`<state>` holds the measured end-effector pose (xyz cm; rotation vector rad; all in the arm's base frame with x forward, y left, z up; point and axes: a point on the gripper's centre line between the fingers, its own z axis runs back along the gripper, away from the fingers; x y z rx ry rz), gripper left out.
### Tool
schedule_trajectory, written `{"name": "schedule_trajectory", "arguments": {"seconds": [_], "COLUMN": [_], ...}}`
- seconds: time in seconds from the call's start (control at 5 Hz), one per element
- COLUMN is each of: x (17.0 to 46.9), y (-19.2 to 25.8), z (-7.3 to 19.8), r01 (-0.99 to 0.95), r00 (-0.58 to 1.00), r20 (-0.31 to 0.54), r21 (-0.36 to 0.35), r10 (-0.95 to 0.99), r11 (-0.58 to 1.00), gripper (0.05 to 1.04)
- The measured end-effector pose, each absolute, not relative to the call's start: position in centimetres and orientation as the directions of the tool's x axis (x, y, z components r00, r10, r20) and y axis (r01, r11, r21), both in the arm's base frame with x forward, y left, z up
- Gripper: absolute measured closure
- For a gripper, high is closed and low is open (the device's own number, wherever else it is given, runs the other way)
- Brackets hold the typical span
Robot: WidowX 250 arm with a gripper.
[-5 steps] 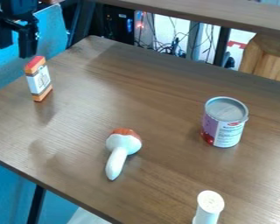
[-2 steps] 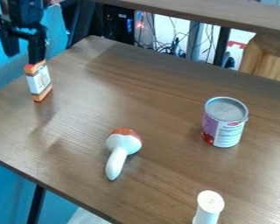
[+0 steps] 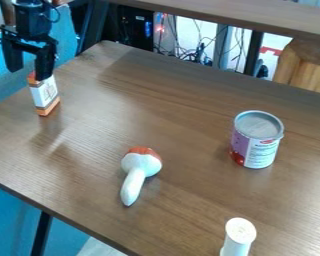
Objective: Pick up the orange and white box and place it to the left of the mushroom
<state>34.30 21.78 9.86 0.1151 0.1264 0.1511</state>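
On 1 table (image 3: pixel 169 100), 1 can (image 3: pixel 257 140), 1 mushroom (image 3: pixel 141 164), 1 white cylinder (image 3: pixel 239 237), 1 box (image 3: pixel 45 95) near 1 empty, wide-spread claw (image 3: pixel 28 75)

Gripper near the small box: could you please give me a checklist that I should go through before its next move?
1. Gripper open: ok, there is a wide gap between its fingers.
2. Small orange and white box standing upright: ok, it stands near the table edge.
3. Finger free of the box: cannot tell; one finger overlaps the box top in this view, and contact is unclear.
4. Toy mushroom apart from the gripper: ok, it lies nearer the middle of the table.
5. Can upright: ok.
6. White cylinder fully visible: not ok, the bottom picture edge cuts it off.
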Motion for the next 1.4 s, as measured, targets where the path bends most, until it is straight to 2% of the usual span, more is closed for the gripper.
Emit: {"name": "schedule_trajectory", "arguments": {"seconds": [0.4,0.8,1.0,1.2,1.4], "x": [34.7,34.9,35.1,35.6,35.0], "y": [21.6,21.8,22.0,21.9,20.9], "z": [9.5,8.6,8.4,8.3,8.5], "r01": [-0.142,-0.148,-0.154,-0.15,-0.123], "r00": [0.979,0.975,0.974,0.975,0.982], "r20": [-0.128,-0.147,-0.147,-0.146,-0.133], "r21": [0.142,0.142,0.141,0.122,0.075], "r10": [0.16,0.168,0.174,0.168,0.132], "r11": [0.98,0.979,0.978,0.981,0.99], "gripper": [0.121,0.658,0.7,0.701,0.702]}}
